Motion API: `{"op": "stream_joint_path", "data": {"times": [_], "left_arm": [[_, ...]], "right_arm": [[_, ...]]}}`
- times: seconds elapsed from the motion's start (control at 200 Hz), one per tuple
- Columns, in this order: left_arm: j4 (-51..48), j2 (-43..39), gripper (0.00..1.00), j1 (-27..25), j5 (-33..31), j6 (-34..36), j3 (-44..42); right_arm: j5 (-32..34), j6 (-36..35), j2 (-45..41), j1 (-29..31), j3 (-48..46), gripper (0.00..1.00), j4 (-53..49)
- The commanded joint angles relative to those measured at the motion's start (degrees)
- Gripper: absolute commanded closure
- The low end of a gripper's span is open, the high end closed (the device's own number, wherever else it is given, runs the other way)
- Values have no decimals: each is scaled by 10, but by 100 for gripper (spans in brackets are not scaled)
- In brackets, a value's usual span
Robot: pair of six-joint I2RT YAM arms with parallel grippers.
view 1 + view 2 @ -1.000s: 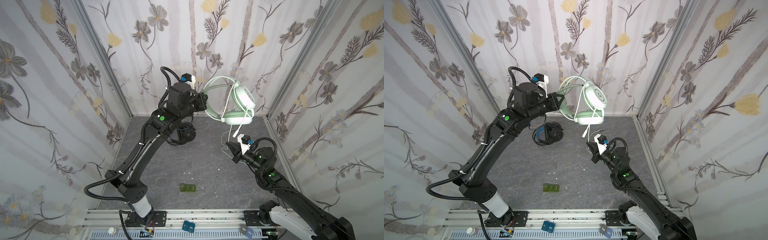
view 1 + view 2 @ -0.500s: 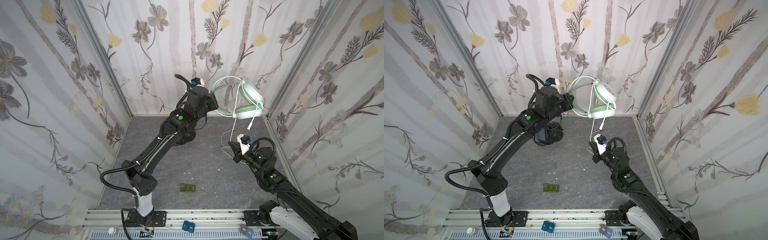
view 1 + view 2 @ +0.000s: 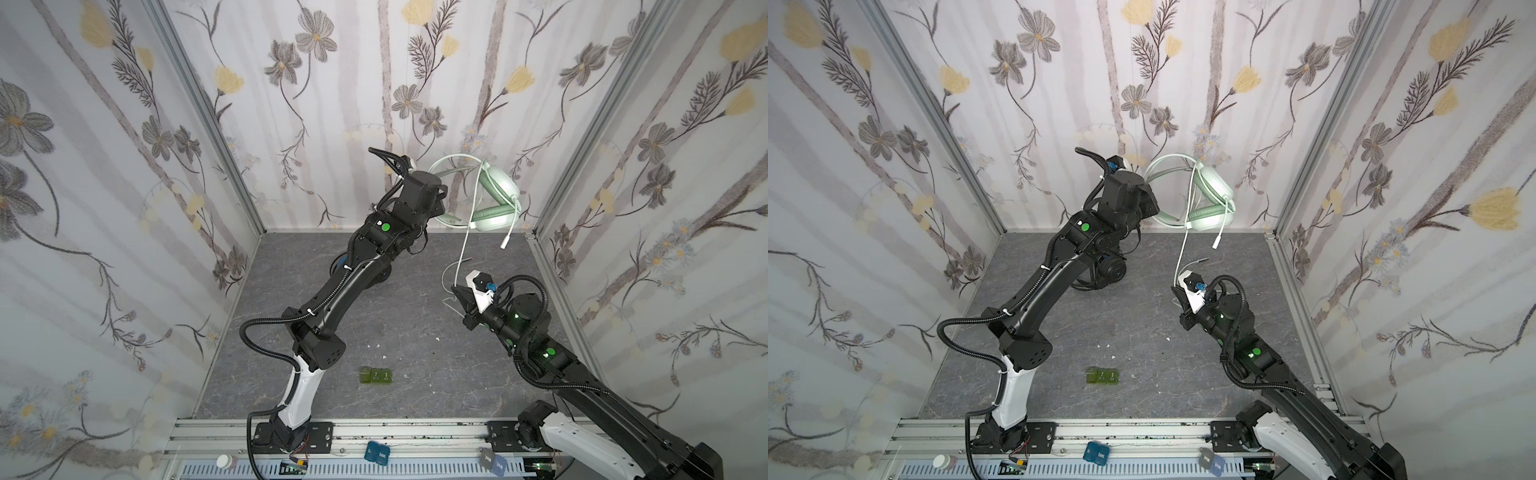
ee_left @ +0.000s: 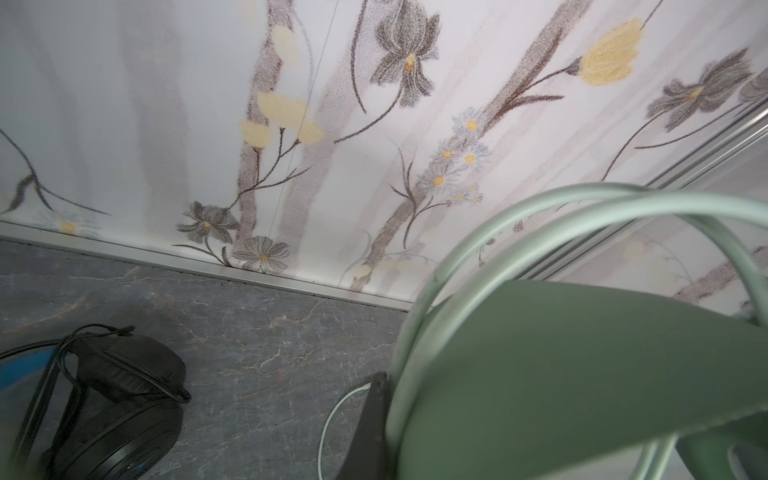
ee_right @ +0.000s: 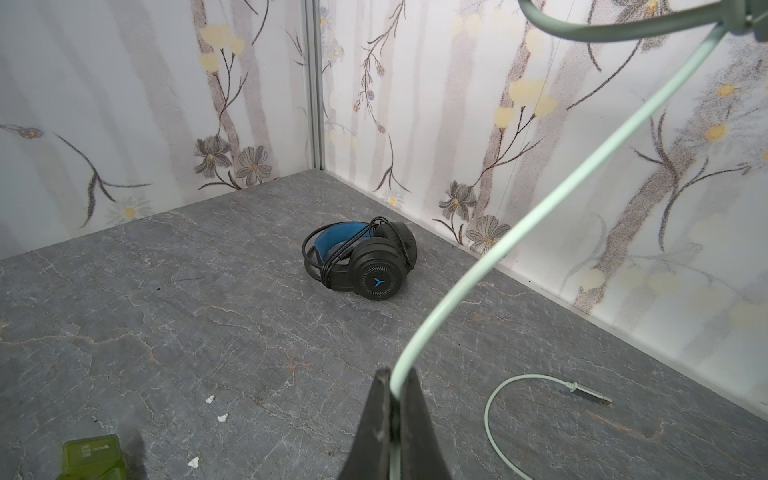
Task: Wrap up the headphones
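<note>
The left gripper (image 3: 441,206), clenched on the mint headset (image 3: 497,192), holds it up, and from it hangs the cable (image 3: 462,249) pinched by the right gripper (image 3: 457,290).

A robot lab cell here: left arm (image 3: 336,291) and right arm (image 3: 540,361) bolted onto an aluminium rail (image 3: 415,430), grey marbled tabletop (image 3: 415,332) behind it, floral-papered panels (image 3: 104,208) boxing it in.

Looking steeply down from high above the front rail (image 3: 374,432) in both top views, nearly identical framing, grey floor (image 3: 415,324) filling the middle of the frame, floral walls (image 3: 104,166) around. From the left wrist, pressed close to the mint-green headset (image 4: 582,374), facing the back wall (image 4: 374,124). From the right wrist, low over the floor, facing the far corner (image 5: 311,83). Shared by both wrist views: the black headset (image 5: 365,266).
</note>
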Motion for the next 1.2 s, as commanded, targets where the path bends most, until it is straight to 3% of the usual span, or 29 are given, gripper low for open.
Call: {"op": "stream_joint_path", "data": {"times": [0.0,0.18,0.51,0.699,0.894,1.054,1.134,1.194], "left_arm": [[14,6,100,-3,-96,42,7],[55,-18,100,-6,-167,171,-102],[137,-57,100,-24,-211,375,-231],[147,-77,100,-29,-231,447,-270],[149,-101,100,-29,-244,474,-296],[131,-109,100,-35,-201,507,-305],[60,-100,100,-33,-107,497,-278],[15,-90,100,-35,-74,485,-255]], "right_arm": [[-6,-19,2,6,25,100,-57],[-12,-13,8,7,65,100,-101],[-41,12,33,6,135,100,-173],[-19,-6,52,4,183,100,-240],[-22,-23,57,2,202,100,-266],[29,-42,60,2,214,100,-277],[72,-60,63,0,222,100,-278],[93,-73,66,-4,230,100,-278]]}}
